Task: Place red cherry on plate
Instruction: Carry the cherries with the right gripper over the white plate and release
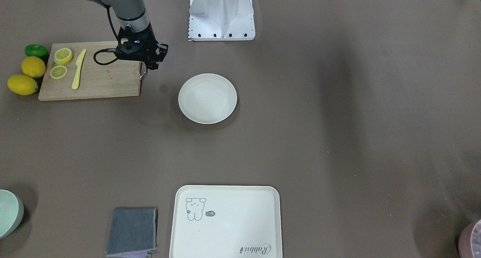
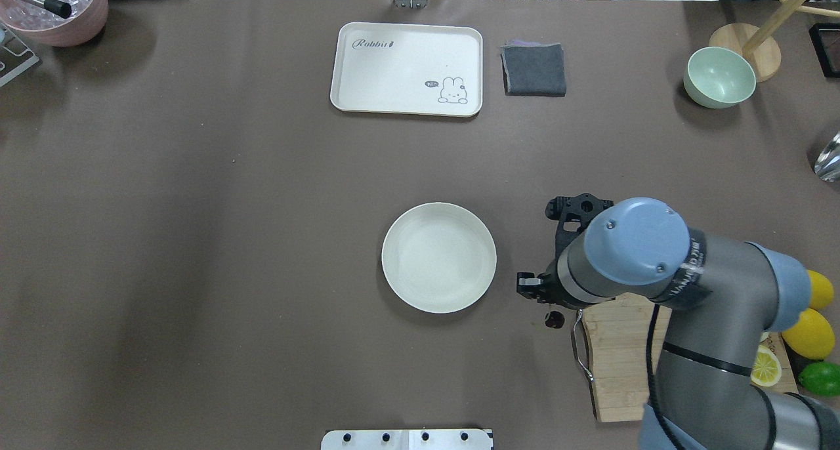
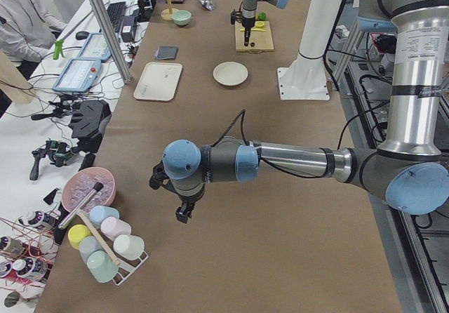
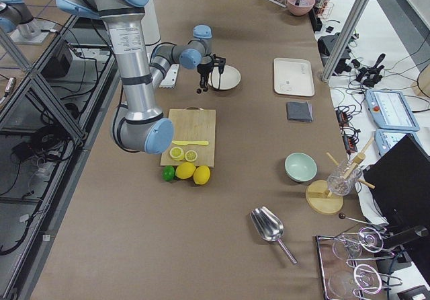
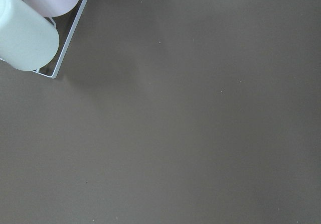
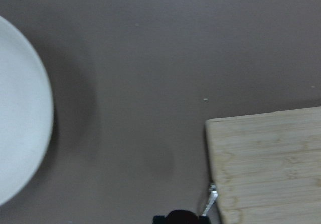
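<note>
The red cherry shows as a small dark maroon blob just under my right wrist, and as a dark round shape at the bottom edge of the right wrist view. My right gripper is shut on it, raised above the table between the cutting board's corner and the plate. The round cream-white plate lies empty at the table's middle, and its rim fills the left of the right wrist view. My left gripper hangs over bare table far off; I cannot tell its state.
A wooden cutting board with lemon slices and a yellow knife lies beside the right gripper, with whole lemons and a lime past it. A rabbit tray, grey cloth, green bowl and cup rack stand farther away.
</note>
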### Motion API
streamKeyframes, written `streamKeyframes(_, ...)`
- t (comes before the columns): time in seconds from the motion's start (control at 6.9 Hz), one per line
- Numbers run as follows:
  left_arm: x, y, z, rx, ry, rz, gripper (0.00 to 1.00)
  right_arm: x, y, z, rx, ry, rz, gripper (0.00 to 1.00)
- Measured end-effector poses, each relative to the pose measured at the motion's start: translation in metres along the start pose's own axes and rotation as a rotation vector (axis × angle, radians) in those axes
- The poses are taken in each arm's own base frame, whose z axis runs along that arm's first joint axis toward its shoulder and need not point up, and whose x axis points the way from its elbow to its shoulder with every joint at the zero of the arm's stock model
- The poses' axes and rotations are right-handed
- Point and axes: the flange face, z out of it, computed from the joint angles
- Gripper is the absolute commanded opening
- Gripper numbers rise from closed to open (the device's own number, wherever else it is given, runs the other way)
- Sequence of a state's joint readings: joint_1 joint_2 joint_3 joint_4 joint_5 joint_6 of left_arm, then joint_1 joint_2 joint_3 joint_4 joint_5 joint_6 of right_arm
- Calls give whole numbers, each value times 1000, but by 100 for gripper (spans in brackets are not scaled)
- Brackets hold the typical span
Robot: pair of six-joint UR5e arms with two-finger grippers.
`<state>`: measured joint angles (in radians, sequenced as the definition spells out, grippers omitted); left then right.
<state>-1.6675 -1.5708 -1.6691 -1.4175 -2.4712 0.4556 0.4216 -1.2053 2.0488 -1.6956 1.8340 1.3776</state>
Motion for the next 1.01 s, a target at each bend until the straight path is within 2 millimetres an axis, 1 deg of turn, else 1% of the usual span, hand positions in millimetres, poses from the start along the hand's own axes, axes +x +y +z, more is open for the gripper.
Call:
streamKeyframes(0.29, 0, -1, 0, 1, 0, 0, 98, -86, -21, 1, 9, -18, 69, 16)
streamKeyframes(0.43, 0, -1, 0, 0, 0, 0, 98, -125, -33, 5, 15, -20, 111, 18)
streamKeyframes(0.58, 0, 0, 0, 0, 0, -1, 98, -153, -45, 11, 22, -26, 147, 40)
streamKeyframes(0.72, 0, -1, 0, 0, 0, -2, 98, -171, -55, 21, 31, -40, 171, 90)
streamKeyframes(0.87, 0, -1, 0, 0, 0, -4, 98, -177, -61, 31, 41, -45, 181, 100)
streamKeyframes(1.01, 0, -1, 0, 0, 0, -5, 98, -179, -65, 40, 52, -38, 186, 100)
